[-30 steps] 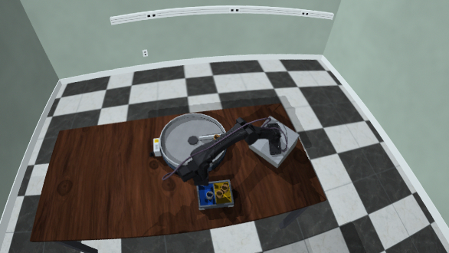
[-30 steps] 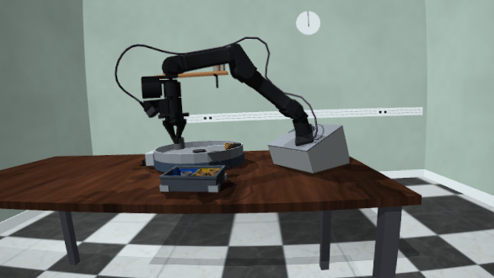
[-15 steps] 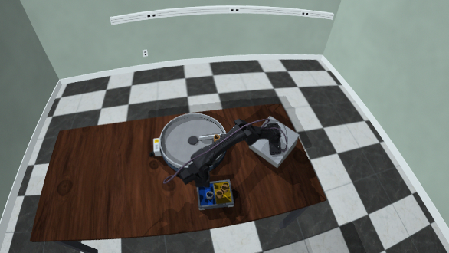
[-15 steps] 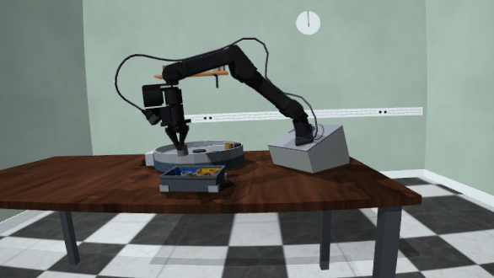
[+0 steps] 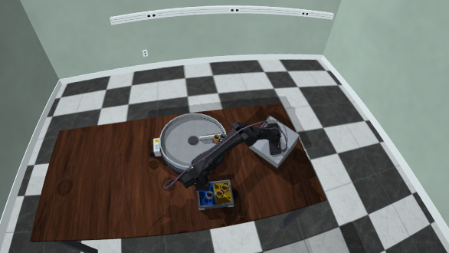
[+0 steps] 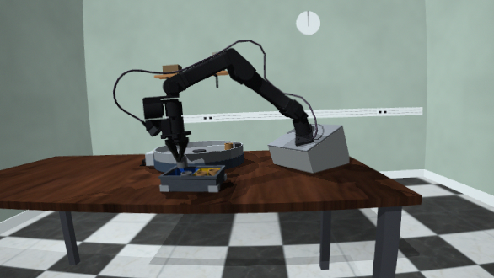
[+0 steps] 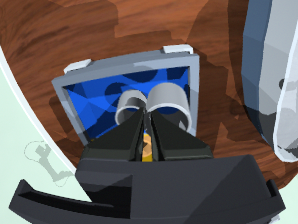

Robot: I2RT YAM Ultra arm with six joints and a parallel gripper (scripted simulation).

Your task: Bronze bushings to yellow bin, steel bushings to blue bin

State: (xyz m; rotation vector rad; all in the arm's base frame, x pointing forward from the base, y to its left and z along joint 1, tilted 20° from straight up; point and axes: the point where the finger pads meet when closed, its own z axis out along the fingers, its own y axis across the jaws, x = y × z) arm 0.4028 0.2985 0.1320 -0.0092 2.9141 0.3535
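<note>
Dark wooden tabletop (image 5: 96, 161): pincer (image 6: 181, 162) clamps a steel bushing (image 7: 170, 99) over the blue bin (image 7: 93, 99); yellow bin (image 5: 223, 190) holds bronze ones; one bronze bushing (image 5: 217, 137) remains on the turntable (image 5: 180, 132).

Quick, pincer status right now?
Pincer: shut on a steel bushing, low over the blue bin.

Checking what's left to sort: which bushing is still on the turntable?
The lone bronze bushing right of the turntable hub. The rest are off it: bronze ones in the yellow bin, steel ones in or over the blue bin.
</note>
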